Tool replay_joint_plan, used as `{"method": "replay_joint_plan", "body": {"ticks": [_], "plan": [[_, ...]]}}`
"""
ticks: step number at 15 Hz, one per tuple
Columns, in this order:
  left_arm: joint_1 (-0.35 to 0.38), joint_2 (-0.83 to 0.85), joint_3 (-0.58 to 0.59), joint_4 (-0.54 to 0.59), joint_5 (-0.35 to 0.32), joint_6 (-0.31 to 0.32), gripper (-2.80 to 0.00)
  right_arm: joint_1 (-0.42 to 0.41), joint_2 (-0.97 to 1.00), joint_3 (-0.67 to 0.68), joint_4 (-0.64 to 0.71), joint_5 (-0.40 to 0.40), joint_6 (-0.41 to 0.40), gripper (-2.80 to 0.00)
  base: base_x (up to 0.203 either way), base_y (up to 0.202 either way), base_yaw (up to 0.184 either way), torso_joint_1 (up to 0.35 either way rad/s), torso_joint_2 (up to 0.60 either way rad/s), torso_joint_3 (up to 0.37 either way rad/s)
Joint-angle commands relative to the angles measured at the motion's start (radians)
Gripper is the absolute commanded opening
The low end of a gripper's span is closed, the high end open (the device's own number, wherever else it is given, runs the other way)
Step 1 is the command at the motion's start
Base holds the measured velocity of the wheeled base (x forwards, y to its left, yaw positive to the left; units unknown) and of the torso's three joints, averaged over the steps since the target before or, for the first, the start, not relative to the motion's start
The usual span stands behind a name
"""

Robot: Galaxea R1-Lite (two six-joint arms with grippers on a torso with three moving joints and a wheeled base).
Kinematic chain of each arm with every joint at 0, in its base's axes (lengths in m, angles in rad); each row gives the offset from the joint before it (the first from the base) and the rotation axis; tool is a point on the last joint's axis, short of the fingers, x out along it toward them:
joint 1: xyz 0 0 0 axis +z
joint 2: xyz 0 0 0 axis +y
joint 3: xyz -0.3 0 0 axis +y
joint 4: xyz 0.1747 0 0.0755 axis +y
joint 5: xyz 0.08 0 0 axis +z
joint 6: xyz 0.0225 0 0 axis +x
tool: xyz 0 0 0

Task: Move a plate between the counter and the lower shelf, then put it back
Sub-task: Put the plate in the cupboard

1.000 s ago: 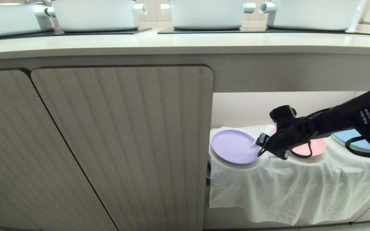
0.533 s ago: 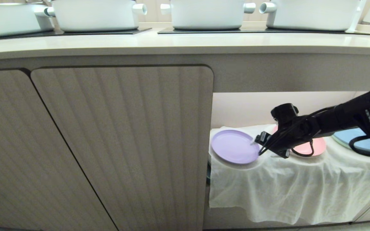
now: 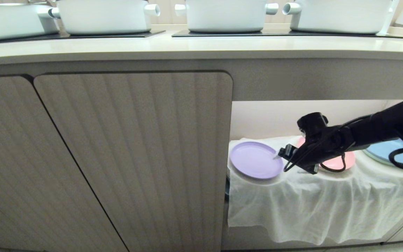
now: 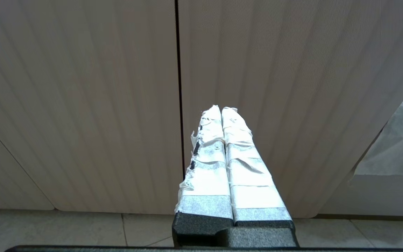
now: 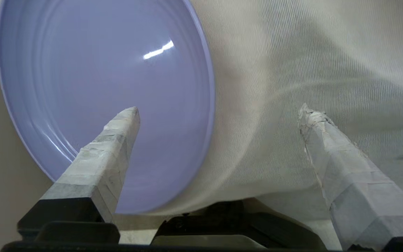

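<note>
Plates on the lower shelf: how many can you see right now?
4, all on the white cloth: the lilac plate at the left end, the pink plate in the middle, partly behind the right gripper, and the blue plate at the right, partly behind the arm, with a green plate under it. More could be hidden.

Head view downward; right wrist close over plate (image 5: 103, 87) (shared)

White pots (image 3: 225, 14) lined up on black hob panels (image 3: 285, 33). Ribbed beige cabinet doors (image 3: 135, 157) below. Pink plate (image 3: 339, 161) and blue plate (image 3: 388, 151) sit on draped white cloth (image 3: 313, 206). Tiled floor (image 4: 65, 229) at bottom.
</note>
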Motion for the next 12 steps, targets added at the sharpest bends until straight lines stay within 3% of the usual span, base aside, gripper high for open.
{"method": "replay_joint_plan", "body": {"ticks": [1, 3, 6, 12], "plan": [[0.000, 0.001, 0.000, 0.000, 0.001, -0.001, -2.80, 0.001, -0.036, 0.036, 0.002, 0.001, 0.002, 0.00, 0.000, 0.000, 0.000, 0.000, 0.00, 0.000], [0.000, 0.001, 0.000, 0.000, 0.001, -0.001, -2.80, 0.001, -0.052, 0.057, 0.004, 0.001, -0.011, 0.00, 0.000, 0.000, 0.000, 0.000, 0.00, 0.000], [0.001, 0.001, 0.000, 0.000, 0.001, -0.001, -2.80, 0.001, -0.088, 0.118, 0.002, 0.002, -0.093, 0.00, 0.000, 0.000, 0.000, 0.000, 0.00, 0.000], [0.000, 0.001, 0.000, 0.000, 0.001, -0.001, -2.80, 0.001, -0.160, 0.165, 0.076, 0.002, -0.135, 0.00, 0.000, 0.000, 0.000, 0.000, 0.00, 0.000]]}}
